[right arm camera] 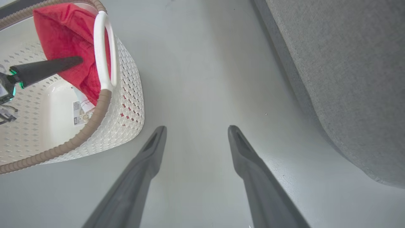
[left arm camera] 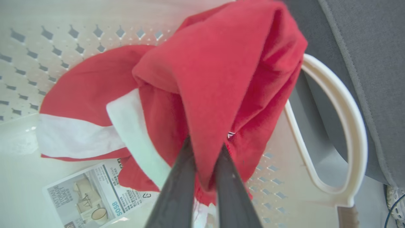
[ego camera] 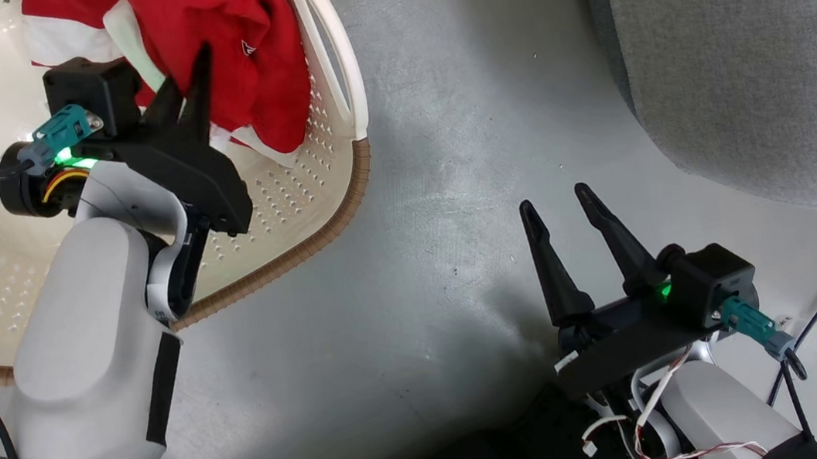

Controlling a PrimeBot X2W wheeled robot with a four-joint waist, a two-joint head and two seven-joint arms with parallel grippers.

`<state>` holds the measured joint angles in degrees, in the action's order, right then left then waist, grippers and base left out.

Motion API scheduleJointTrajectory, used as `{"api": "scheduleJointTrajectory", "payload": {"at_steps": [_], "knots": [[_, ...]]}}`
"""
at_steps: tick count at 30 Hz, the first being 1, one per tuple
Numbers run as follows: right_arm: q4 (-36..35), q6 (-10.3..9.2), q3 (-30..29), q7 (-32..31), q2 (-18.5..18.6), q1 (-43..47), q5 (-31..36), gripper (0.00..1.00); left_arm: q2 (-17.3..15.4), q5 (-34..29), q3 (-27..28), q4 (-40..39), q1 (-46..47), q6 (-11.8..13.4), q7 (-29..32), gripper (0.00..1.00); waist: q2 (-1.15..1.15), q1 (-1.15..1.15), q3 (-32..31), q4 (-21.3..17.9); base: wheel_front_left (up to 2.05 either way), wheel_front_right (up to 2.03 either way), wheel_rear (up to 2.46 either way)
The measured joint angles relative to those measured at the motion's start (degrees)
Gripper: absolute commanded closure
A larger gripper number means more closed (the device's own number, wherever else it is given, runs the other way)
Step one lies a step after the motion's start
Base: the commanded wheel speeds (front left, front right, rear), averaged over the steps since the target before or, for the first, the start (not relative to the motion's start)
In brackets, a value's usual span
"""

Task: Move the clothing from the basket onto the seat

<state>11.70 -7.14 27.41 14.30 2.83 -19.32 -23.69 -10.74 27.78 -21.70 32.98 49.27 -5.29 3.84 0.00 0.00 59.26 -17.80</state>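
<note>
1. red clothing (left arm camera: 215,63) is pinched between the closed fingers of the left gripper (left arm camera: 205,144). a bunched fold stands just past the fingertips, level with the basket (ego camera: 287,256) rim.
2. below that gripper, a second red garment (left arm camera: 85,88) with a white band lies on the basket bottom, overlapping the paper sticker (left arm camera: 91,196).
3. just beside the held fold is the basket's white handle (left arm camera: 348,126).
4. the right gripper (ego camera: 554,200) hangs over the grey floor (ego camera: 432,164), fingers spread wide, holding nothing, well apart from the basket.
5. beyond its fingertips and off to its right is the light grey fabric seat (ego camera: 742,25).
</note>
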Motion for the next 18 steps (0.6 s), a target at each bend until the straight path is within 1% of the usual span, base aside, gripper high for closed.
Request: {"api": "scheduleJointTrajectory", "payload": {"at_steps": [9, 18], "knots": [[0.46, 0.00, -2.70, 0.00, -0.03, -0.92, 0.00, 0.00, 0.02, -0.53, -1.04, 0.96, -0.04, -0.31, -3.58, 1.00, 0.00, 0.00, -1.24, 0.85, 0.00, 0.00, 0.00], [2.68, 0.00, -5.50, 0.00, -0.05, -1.51, 1.83, 0.00, 0.85, -0.11, -1.32, 2.14, -0.70, -1.05, -7.92, 1.00, 0.00, 0.00, -4.82, 2.45, 0.00, 0.00, 0.00]]}}
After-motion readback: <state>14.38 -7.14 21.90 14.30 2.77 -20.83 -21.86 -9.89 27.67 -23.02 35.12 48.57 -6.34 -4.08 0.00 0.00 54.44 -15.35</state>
